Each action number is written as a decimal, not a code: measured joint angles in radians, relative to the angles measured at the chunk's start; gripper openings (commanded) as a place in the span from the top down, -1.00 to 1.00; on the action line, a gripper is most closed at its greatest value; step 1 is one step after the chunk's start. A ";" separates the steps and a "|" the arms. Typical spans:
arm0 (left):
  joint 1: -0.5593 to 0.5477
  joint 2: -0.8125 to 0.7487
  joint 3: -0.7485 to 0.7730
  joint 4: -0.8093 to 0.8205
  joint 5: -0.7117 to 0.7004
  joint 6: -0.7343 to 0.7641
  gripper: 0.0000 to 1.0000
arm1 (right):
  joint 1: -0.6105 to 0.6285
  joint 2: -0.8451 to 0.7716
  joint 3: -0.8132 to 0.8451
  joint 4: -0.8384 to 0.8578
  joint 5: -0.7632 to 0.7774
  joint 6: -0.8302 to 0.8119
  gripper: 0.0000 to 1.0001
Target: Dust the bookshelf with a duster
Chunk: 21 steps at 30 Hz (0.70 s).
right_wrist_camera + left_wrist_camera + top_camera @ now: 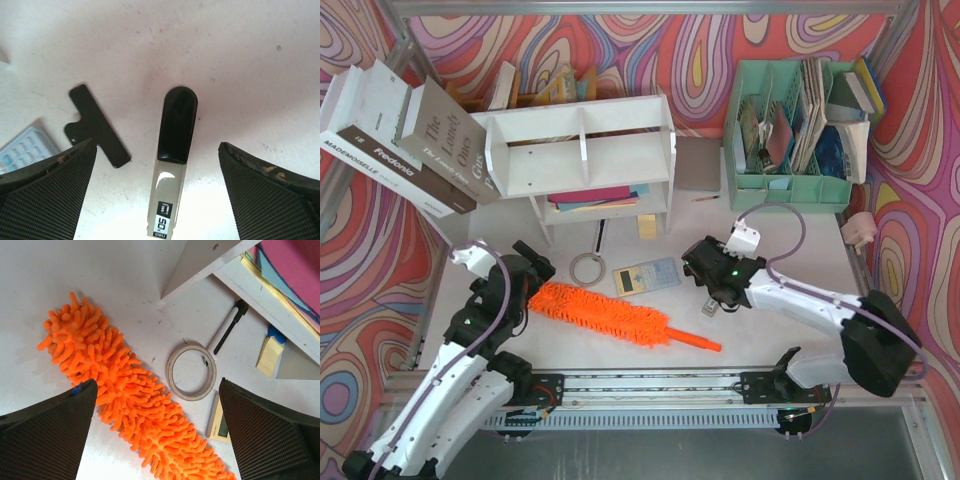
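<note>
The duster point(600, 312) is fluffy orange chenille with a smooth plastic handle point(698, 341). The bookshelf point(620, 160) looks matt white painted wood. The counter point(620, 362) is matt white, lightly scuffed.

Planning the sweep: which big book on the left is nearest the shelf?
The tan book titled The Lonely Ones; the white book lies farther left of the shelf.

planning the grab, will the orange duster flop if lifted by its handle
The duster probably weighs little: its head is fluffy pile. Held by the thin handle, the long head may sag. Its soft fibres should resist rolling.
</note>
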State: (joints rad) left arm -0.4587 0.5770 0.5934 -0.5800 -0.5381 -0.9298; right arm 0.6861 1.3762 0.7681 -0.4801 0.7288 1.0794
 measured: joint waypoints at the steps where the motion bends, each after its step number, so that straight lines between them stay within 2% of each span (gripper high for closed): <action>1: 0.000 -0.001 0.008 -0.007 0.000 -0.003 -0.97 | 0.000 -0.030 -0.003 0.008 -0.001 -0.020 -0.97; 9: 0.000 -0.037 0.054 -0.114 0.010 -0.036 -0.97 | 0.000 -0.193 -0.010 0.054 -0.046 -0.237 -0.98; 18: 0.000 -0.038 0.138 -0.269 0.033 -0.090 -0.97 | 0.005 -0.343 -0.010 0.148 -0.275 -0.520 -0.97; 21: 0.000 -0.039 0.152 -0.316 0.037 -0.112 -0.97 | 0.052 -0.362 -0.008 0.171 -0.323 -0.575 -0.98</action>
State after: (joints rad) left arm -0.4587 0.5385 0.7452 -0.8963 -0.5007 -1.0420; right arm 0.7383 1.0142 0.7601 -0.3096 0.4053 0.5041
